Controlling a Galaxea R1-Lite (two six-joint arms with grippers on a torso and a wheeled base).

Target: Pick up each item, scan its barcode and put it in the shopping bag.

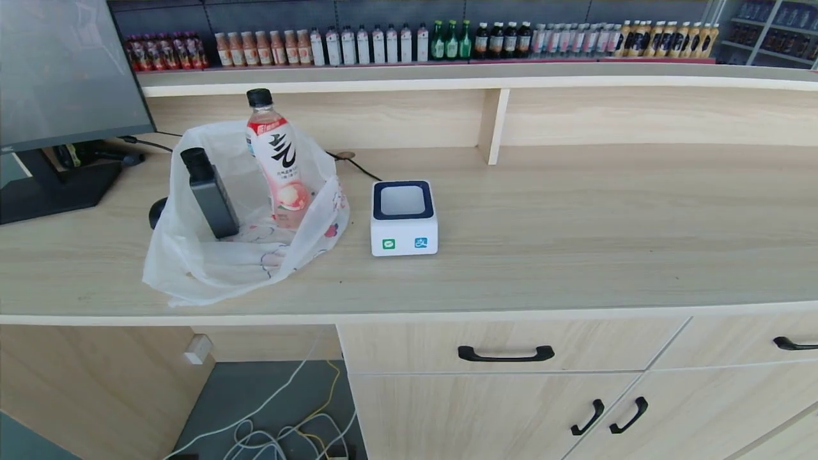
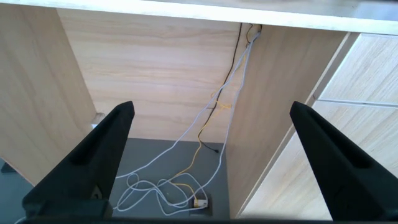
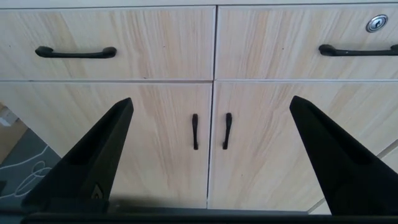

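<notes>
A translucent white shopping bag (image 1: 192, 268) lies open on the wooden counter at the left. Inside it stand a pink peach-drink bottle (image 1: 276, 167) with a black cap, leaning slightly, and a dark grey carton (image 1: 209, 191) with a black top. Just right of the bag sits the white barcode scanner box (image 1: 404, 218) with a dark-framed window facing up. My left gripper (image 2: 211, 118) hangs open below the counter, facing the open kneehole with its cables. My right gripper (image 3: 211, 115) is open too, facing the cabinet doors, with nothing between its fingers.
A monitor on a black stand (image 1: 61, 83) fills the counter's left end, with a black cable (image 1: 358, 167) running behind the bag. Cabinet drawers with black handles (image 1: 506, 353) sit below the counter edge. Shelves of bottles (image 1: 447, 41) line the back. Loose cables (image 2: 180, 186) lie on the floor.
</notes>
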